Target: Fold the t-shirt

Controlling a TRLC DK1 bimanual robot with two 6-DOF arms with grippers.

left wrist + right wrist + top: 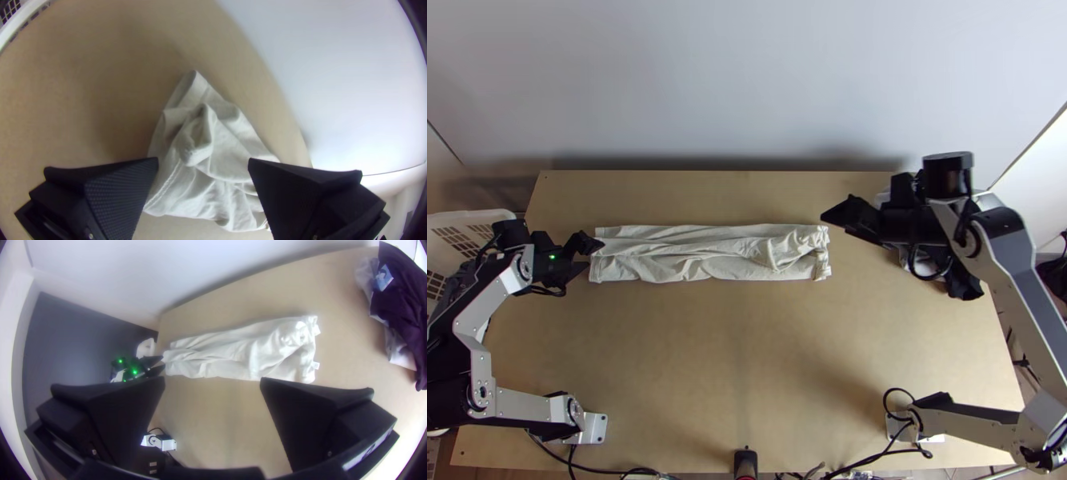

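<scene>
Near the far edge of the worktop (683, 360), the t-shirt (707, 252) lies in a long strip; left gripper (203, 161), at its left end, and right gripper (213, 379) both gape, empty. For a square crosswise fold, pinch every layer before lifting.

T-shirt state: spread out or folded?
Folded. The t-shirt lies on the table as a long, narrow, wrinkled strip, slightly bunched toward its right end in the top view. Cannot tell how many folds.
</scene>
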